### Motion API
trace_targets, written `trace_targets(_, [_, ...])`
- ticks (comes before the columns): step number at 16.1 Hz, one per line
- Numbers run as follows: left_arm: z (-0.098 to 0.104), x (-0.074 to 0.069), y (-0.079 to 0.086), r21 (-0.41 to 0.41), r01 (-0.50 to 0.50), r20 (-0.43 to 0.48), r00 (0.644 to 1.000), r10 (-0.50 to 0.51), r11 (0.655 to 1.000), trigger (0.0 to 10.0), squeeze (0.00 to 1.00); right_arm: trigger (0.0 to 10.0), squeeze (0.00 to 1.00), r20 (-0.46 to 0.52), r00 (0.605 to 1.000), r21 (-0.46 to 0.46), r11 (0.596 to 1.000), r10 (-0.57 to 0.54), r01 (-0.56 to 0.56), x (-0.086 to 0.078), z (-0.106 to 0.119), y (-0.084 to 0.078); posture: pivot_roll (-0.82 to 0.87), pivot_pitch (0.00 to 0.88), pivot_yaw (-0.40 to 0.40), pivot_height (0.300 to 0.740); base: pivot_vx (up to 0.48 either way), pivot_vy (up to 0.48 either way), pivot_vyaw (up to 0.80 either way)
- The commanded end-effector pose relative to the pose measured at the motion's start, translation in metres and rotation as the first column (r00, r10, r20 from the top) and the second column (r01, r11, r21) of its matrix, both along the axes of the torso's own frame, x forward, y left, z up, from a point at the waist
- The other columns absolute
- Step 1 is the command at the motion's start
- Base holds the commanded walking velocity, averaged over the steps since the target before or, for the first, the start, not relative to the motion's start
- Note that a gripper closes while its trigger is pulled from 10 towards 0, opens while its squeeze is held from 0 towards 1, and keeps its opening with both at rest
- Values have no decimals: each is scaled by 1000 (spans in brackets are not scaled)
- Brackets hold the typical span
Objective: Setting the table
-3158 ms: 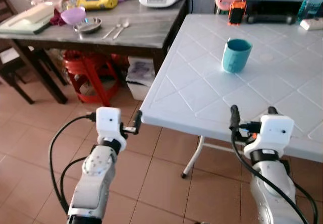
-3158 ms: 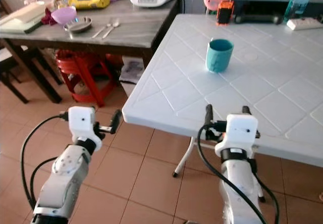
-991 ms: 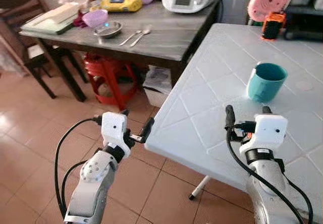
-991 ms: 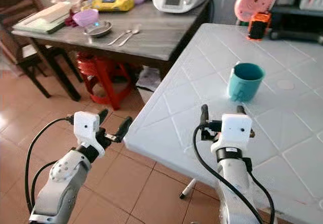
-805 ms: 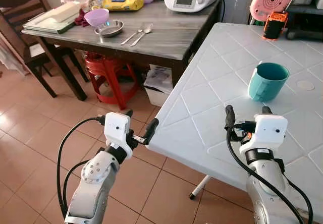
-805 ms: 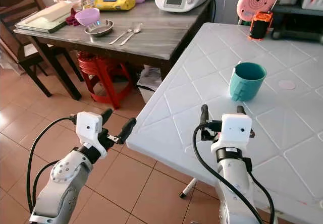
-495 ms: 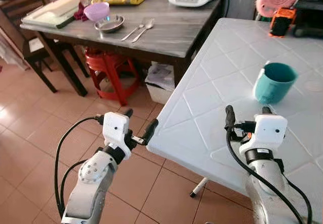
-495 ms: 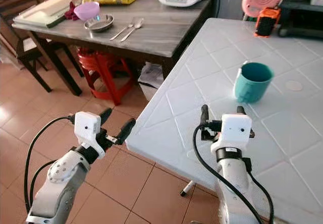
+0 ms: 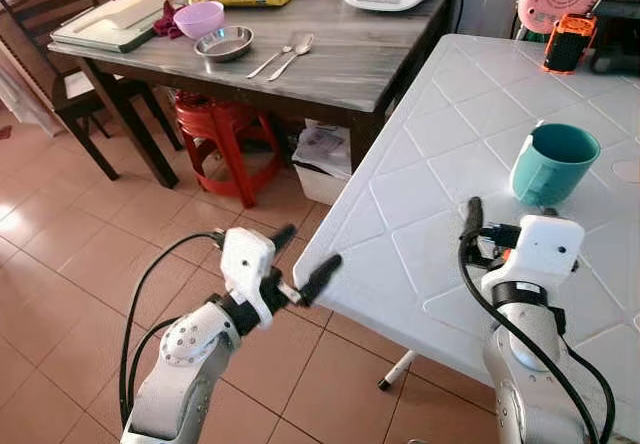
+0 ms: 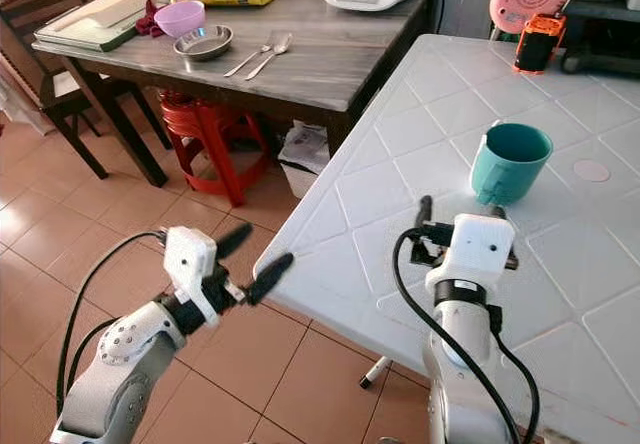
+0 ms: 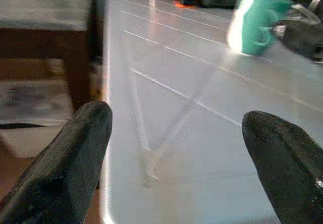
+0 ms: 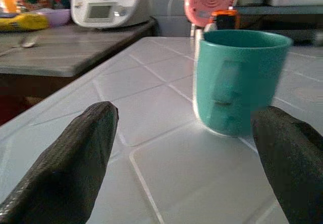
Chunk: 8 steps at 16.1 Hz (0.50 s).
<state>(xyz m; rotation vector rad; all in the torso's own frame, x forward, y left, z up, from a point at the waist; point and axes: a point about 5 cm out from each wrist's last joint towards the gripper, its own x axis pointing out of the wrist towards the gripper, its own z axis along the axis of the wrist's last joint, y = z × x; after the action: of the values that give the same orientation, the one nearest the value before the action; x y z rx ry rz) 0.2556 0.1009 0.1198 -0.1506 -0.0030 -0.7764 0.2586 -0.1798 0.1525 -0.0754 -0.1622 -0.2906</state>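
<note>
Our left gripper [image 9: 302, 262] hangs with fingers spread, just off the near corner of the white table [image 9: 440, 164], floor below it. Our right gripper [image 12: 186, 148] is spread wide over the tabletop, the teal cup [image 12: 237, 80] upright just ahead, bare tabletop all around

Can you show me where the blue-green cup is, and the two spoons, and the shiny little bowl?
teal cup [image 9: 552, 165], left eye view, on its outer side wall.
spoons [image 9: 283, 56], left eye view, between the two handles.
metal bowl [image 9: 224, 42], left eye view, on its inside.
</note>
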Motion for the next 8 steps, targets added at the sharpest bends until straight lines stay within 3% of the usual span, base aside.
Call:
trace_targets(1, [0, -4, 0, -6, 55, -19, 998, -55, 998, 10000, 0, 10000, 0, 12, 999, -12, 999, -38, 38, -1, 4, -5, -106, 118, 138, 740, 0, 0, 0])
trace_targets(4, [-1, -6, -3, -10, 117, -36, 992, -117, 993, 10000, 0, 10000, 0, 28, 998, -57, 997, -57, 58, -2, 9, -10, -124, 130, 139, 740, 0, 0, 0])
trace_targets(8, [-2, -5, -5, -15, 121, -39, 992, -121, 993, 10000, 0, 10000, 0, 49, 994, -79, 992, -96, 100, 0, 16, -21, -137, 139, 145, 740, 0, 0, 0])
